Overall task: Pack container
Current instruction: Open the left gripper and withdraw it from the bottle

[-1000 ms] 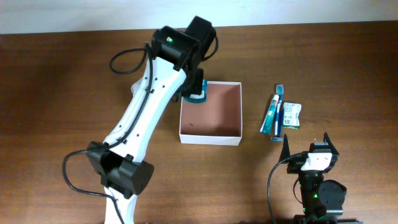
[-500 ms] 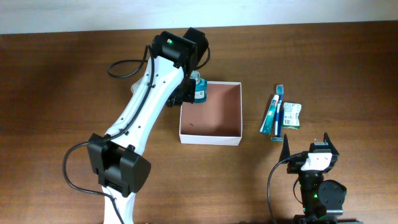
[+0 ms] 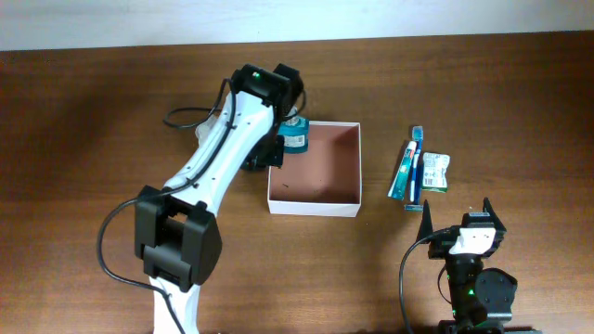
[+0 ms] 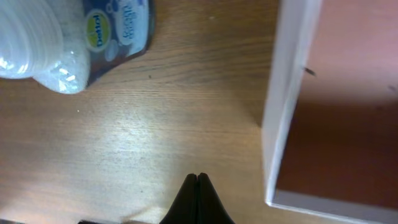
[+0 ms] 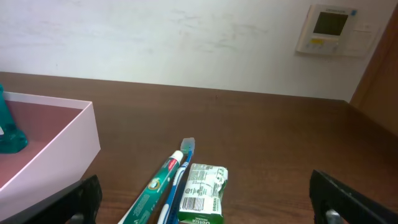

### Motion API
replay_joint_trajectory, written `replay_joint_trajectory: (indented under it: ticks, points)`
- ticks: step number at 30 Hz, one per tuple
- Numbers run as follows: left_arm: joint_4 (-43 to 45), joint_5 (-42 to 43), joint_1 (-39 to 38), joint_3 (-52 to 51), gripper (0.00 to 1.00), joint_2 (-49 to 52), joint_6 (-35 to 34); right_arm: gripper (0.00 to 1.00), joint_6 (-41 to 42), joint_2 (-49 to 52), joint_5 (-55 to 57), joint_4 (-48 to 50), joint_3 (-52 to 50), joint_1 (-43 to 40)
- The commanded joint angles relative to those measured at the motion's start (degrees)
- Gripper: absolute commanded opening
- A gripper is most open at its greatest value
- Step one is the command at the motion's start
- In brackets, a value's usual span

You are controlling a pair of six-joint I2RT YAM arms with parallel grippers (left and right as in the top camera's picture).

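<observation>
The container (image 3: 314, 206) is a square white-walled box with a reddish-brown inside, at mid-table. A teal bottle (image 3: 295, 137) sits at its far-left corner. The right wrist view has the bottle (image 5: 11, 124) in front of the container's pink inside (image 5: 50, 134). In the left wrist view a different, clear Dettol item appears over bare wood, apart from the white wall (image 4: 289, 99). My left gripper (image 4: 198, 178) is shut and empty above the wood beside the wall. My right gripper (image 3: 458, 211) stands open and empty at the near right.
A toothpaste tube (image 3: 403, 173), a blue toothbrush (image 3: 416, 167) and a green soap packet (image 3: 434, 172) lie side by side right of the container, just ahead of the right gripper. A black cable (image 3: 190, 116) loops off the left arm. A wall thermostat (image 5: 333, 28) hangs behind.
The left arm has drawn back to the left, off the container's far-left corner. The bottle stays there. The right arm has not moved.
</observation>
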Motion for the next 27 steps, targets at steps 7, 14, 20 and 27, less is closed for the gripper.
replay_joint_trajectory:
  ticks: [7,14,20,27]
  points:
    - [5.64,2.97,1.75,-8.11,0.01,-1.14,1.95,0.98,-0.17,-0.44,-0.31,-0.35,-0.26,-0.33]
    - [7.39,6.10,1.90,-10.43,0.00,-1.14,5.70,0.98,-0.20,-0.44,-0.31,-0.35,-0.26,-0.33]
    - [7.78,10.32,2.19,-10.43,0.00,-1.25,9.44,0.98,-0.20,-0.44,-0.31,-0.35,-0.26,-0.33]
    - [8.00,10.38,4.42,-10.43,0.01,-4.02,10.01,0.98,-0.20,-0.44,-0.31,-0.35,-0.26,-0.33]
